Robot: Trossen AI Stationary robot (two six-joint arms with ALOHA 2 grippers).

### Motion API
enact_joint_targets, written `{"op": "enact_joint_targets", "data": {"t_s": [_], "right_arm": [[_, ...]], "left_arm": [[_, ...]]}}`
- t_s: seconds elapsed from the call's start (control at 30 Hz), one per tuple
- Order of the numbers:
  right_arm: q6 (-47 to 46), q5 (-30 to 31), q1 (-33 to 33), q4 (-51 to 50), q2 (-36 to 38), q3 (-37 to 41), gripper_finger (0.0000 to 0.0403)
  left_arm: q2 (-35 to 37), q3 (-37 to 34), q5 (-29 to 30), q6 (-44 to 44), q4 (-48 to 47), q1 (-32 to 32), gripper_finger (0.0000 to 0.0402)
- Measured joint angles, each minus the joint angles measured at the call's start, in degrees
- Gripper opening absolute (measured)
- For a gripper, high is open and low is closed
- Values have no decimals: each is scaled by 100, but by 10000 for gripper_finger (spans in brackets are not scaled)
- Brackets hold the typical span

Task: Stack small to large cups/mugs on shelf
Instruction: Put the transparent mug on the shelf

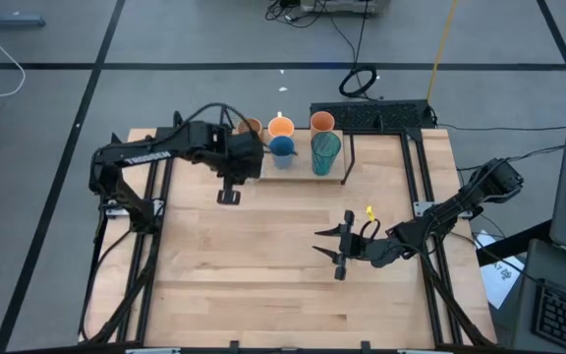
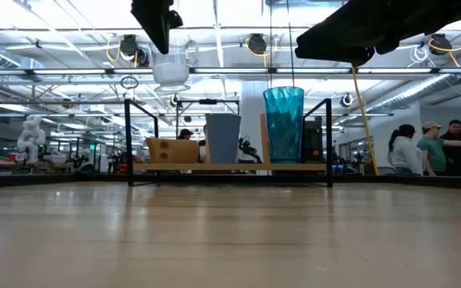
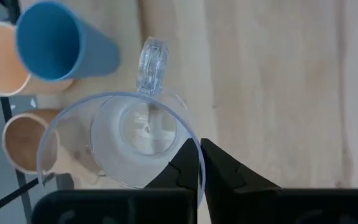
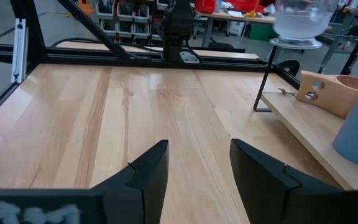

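Here the left gripper, jaws pinching the rim of the clear handled cup, holds it above the wooden shelf; the right gripper, jaws wide, hovers over the pale-grained counter.

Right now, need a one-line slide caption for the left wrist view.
Left gripper pinches the clear cup by its rim above the shelf, beside the blue cup and tan mug.

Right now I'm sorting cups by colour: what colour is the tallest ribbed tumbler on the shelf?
Teal, translucent: the tall ribbed tumbler shows best in the low view.
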State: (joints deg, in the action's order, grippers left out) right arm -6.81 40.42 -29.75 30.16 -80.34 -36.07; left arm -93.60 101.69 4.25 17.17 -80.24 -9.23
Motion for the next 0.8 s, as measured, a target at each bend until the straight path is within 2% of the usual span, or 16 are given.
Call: {"op": "enact_joint_targets", "data": {"t_s": [0.2, 0.4, 0.8], "right_arm": [[8, 2, 1, 79, 0, 0, 164], [44, 2, 1, 133, 0, 0, 164], [44, 2, 1, 133, -1, 0, 164]], "left_arm": [[0, 0, -218, 114, 143, -590, 7], [0, -180, -462, 21, 308, -855, 6], [0, -881, -437, -1243, 1151, -1272, 4]]}}
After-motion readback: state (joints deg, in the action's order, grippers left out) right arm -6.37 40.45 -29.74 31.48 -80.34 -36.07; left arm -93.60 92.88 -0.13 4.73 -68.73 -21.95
